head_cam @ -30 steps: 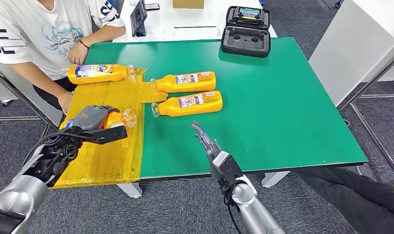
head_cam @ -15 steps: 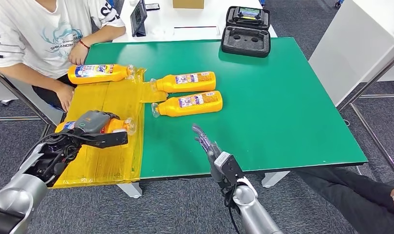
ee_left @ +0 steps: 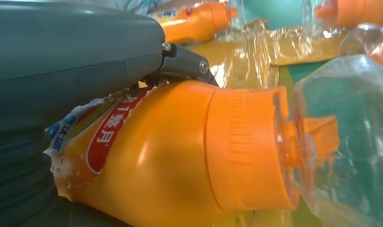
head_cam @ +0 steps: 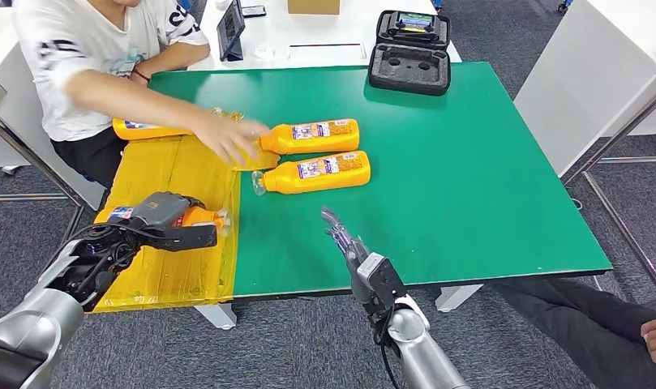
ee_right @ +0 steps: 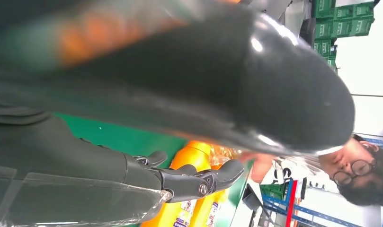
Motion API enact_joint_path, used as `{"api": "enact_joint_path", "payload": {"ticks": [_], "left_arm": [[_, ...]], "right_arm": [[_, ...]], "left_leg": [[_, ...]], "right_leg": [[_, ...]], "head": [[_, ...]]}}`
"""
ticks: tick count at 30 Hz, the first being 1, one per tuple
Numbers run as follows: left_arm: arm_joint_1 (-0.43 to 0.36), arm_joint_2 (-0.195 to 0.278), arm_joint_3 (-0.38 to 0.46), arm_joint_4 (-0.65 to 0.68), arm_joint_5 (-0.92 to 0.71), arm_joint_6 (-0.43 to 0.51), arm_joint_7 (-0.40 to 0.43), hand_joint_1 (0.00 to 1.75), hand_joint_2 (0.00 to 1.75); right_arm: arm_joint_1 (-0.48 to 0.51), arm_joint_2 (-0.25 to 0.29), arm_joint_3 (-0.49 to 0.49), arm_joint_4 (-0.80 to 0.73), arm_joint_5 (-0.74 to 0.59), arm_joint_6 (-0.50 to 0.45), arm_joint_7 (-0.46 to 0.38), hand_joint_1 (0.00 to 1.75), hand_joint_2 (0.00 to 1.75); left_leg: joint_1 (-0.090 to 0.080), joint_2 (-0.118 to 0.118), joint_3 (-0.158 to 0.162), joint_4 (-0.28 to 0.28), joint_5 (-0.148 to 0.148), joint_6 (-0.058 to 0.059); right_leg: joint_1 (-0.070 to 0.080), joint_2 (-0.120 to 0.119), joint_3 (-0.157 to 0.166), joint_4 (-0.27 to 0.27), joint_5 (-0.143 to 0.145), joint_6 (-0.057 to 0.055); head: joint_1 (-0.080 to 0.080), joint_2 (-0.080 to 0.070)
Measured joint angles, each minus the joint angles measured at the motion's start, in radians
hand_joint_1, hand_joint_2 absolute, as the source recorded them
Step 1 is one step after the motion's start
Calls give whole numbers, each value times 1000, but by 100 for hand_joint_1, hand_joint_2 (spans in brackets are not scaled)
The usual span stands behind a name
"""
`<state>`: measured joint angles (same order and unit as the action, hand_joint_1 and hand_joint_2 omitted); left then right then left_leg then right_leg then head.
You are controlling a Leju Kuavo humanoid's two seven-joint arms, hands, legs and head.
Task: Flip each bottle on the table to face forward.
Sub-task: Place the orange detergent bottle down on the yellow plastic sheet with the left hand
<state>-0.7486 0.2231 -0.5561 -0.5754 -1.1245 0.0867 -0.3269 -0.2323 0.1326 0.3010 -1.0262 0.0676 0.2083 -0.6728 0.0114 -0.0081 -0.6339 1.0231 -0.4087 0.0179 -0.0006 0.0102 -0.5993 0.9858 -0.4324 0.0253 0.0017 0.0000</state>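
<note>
Left hand: wrapped around an orange bottle held on its side just above the yellow sheet, clear cap pointing toward the right hand. Right hand: holding nothing, fingers apart, above the green tabletop. Just beyond the right hand: two orange bottles on their sides, labels up. Beyond the left hand: a fourth bottle, under a person's arm; that person's hand reaches to the farther of the two bottles.
</note>
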Motion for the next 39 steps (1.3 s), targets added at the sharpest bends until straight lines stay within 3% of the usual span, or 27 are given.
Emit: {"api": "enact_joint_path", "payload": {"ticks": [16,20,21,24,25,28,32,39], "left_arm": [[-23,-4,-17,81,13,-108,-35,171,175],[-26,-4,-21,94,19,-119,-44,157,175],[-26,-4,-22,98,21,-119,-46,130,175],[-26,-4,-23,106,30,-119,-50,36,44],[-25,-4,-23,109,35,-119,-51,29,0],[-23,-5,-23,115,45,-112,-54,24,0],[-20,-6,-25,116,49,-108,-54,0,0],[-14,-7,-23,117,91,-111,-68,0,0]], "right_arm": [[-1,10,-11,1,1,13,5,0,0],[-2,13,-11,3,0,13,6,0,0],[-3,14,-11,3,0,13,6,0,0],[-8,14,-11,7,0,13,6,0,0],[-11,14,-11,10,-1,13,6,0,0],[-23,16,-11,19,-2,13,6,0,0],[-27,19,-11,26,-1,13,6,0,0],[-34,21,-11,38,-5,8,5,0,0]], "left_leg": [[0,0,0,0,0,0],[0,0,1,0,0,0],[0,0,1,0,0,0],[0,0,1,0,0,0],[0,0,1,0,0,0],[0,-1,2,0,0,0],[0,-1,3,0,0,0],[0,-1,4,0,0,0]], "right_leg": [[0,0,1,0,0,0],[0,0,1,0,0,0],[0,0,1,0,0,0],[0,0,2,0,0,0],[0,0,2,0,0,0],[0,0,3,0,0,0],[0,0,3,0,0,0],[0,-1,6,0,0,0]], "head": [[0,0],[0,0],[0,0],[0,0],[0,0],[0,0],[0,0],[0,0]]}}
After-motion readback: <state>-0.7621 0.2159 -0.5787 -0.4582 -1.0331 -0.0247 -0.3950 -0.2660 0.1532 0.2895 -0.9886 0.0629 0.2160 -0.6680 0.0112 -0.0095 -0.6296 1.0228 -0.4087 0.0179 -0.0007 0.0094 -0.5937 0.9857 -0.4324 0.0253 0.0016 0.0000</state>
